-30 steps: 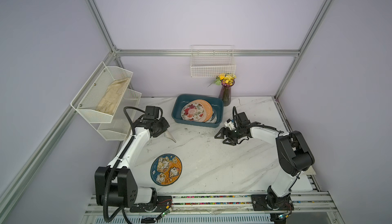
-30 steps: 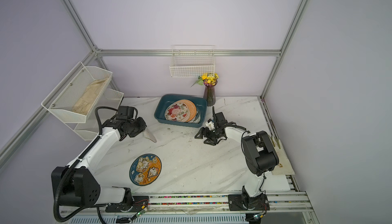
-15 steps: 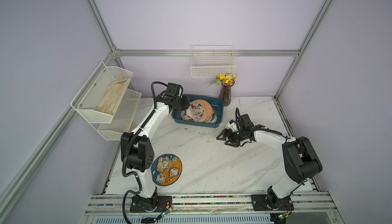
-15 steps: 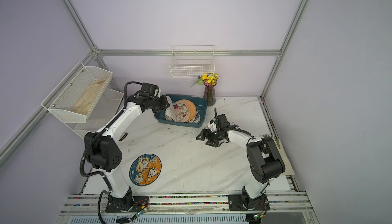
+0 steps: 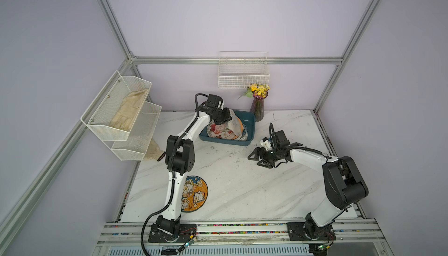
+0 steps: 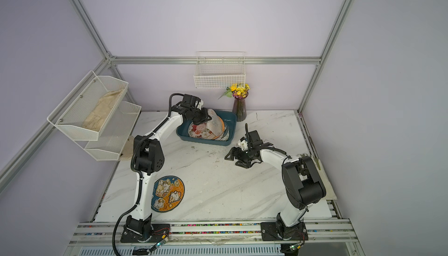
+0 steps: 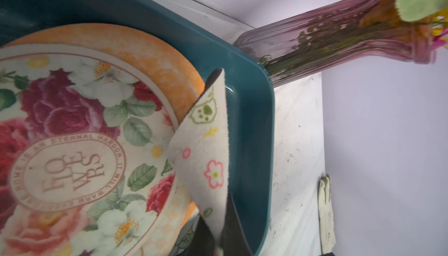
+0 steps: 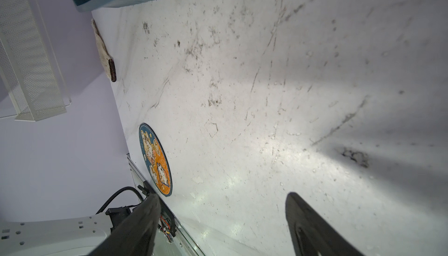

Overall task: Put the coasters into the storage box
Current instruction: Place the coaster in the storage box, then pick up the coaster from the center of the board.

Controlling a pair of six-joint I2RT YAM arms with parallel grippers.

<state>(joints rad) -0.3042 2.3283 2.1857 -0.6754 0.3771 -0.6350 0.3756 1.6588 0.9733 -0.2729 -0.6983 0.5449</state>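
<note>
One round blue-and-orange cartoon coaster lies near the desk's front-left corner, unfetched. Several coasters sit in the dark teal plastic storage box by the back edge. The left gripper pinches a cream flowered coaster over it. Right gripper spread, empty.

The left arm and right arm wear glossy white shells between bulky black joint housings. A ribbed black cable trails off the left; the right gripper is mostly black.
</note>
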